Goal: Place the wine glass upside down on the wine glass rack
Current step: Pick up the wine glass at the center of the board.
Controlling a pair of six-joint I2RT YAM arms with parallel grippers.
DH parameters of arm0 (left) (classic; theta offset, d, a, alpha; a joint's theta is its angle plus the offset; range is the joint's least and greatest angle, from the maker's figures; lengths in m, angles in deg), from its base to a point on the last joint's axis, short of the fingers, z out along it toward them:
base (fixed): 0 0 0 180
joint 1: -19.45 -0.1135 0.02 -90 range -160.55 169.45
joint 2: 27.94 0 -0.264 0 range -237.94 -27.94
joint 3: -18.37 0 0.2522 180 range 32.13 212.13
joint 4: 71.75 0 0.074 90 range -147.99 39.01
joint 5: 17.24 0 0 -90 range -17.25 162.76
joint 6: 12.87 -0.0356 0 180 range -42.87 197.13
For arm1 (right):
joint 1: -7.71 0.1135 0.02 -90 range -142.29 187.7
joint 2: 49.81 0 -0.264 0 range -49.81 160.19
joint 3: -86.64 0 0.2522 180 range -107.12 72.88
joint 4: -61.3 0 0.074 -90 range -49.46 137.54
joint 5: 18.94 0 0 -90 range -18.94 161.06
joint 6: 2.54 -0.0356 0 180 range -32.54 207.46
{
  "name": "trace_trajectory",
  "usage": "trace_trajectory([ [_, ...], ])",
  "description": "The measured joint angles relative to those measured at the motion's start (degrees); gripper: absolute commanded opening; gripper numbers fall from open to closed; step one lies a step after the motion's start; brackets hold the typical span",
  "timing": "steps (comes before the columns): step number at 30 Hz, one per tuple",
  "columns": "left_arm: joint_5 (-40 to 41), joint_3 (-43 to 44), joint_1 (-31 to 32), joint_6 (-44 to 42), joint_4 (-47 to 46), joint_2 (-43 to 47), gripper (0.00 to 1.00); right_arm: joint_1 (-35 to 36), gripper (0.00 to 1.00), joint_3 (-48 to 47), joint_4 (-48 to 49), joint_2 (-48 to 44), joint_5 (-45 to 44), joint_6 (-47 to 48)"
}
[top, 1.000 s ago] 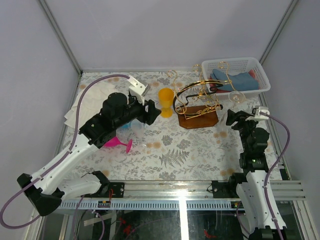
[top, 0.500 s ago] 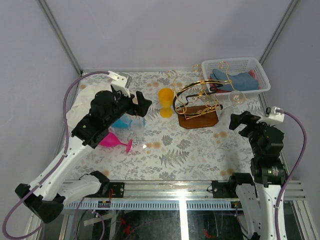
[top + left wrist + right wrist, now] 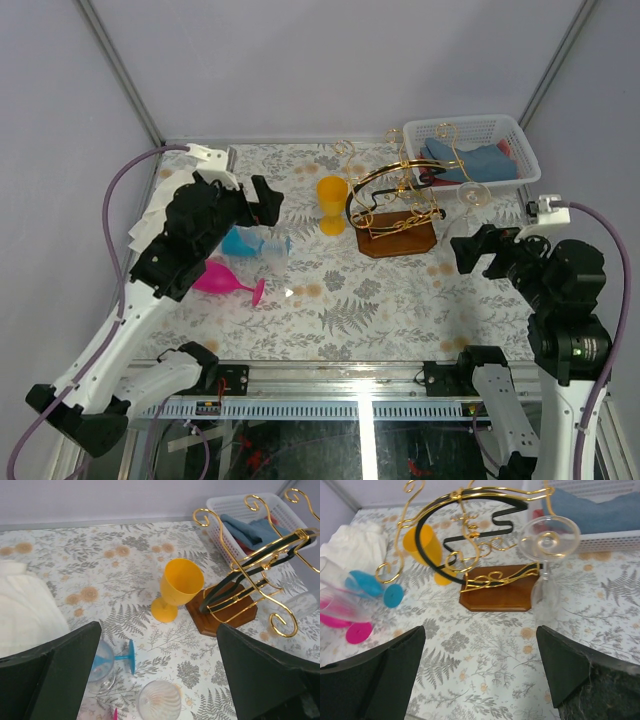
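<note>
Wine glass [image 3: 549, 539] hangs foot-up, long axis vertical, on the 3 o'clock side of the wine glass rack [image 3: 495, 587]. It lies at 12 o'clock from the nearer right gripper [image 3: 480, 645]. Right gripper and left gripper [image 3: 159, 635]: jaws wide apart, empty.

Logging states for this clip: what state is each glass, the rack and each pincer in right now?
clear wine glass: upside down, hanging from a gold arm
wine glass rack: upright, holding that one glass
yellow goblet: standing upright
blue glass: lying on its side
pink glass: lying on its side
second clear glass: off the rack, pose unclear
left pincer: open, empty
right pincer: open, empty
</note>
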Motion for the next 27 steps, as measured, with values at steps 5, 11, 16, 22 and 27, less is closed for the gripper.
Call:
trace_trajectory([
  [5,4.7,0.0,0.0,-0.02,3.67,5.07,1.0,1.86,0.99,-5.81,-3.43,6.71,6.08,1.62],
  [11,9.16,-0.13,0.0,0.2,8.26,10.6,1.0,12.94,0.99,-16.85,-7.69,18.4,6.38,4.28],
  [16,11.58,-2.03,0.0,1.27,11.26,14.8,1.0,19.56,0.99,-22.91,-8.28,24.68,6.25,5.22],
  [22,13.99,-4.81,-0.22,2.73,14.53,19.76,1.0,33.79,0.99,-24.81,-6.86,30.88,-0.24,4.46],
  [27,15.45,-5.53,-0.22,3.17,15.39,22.27,1.0,51.28,0.99,-26.8,-2.82,39.1,-9.84,4.2],
])
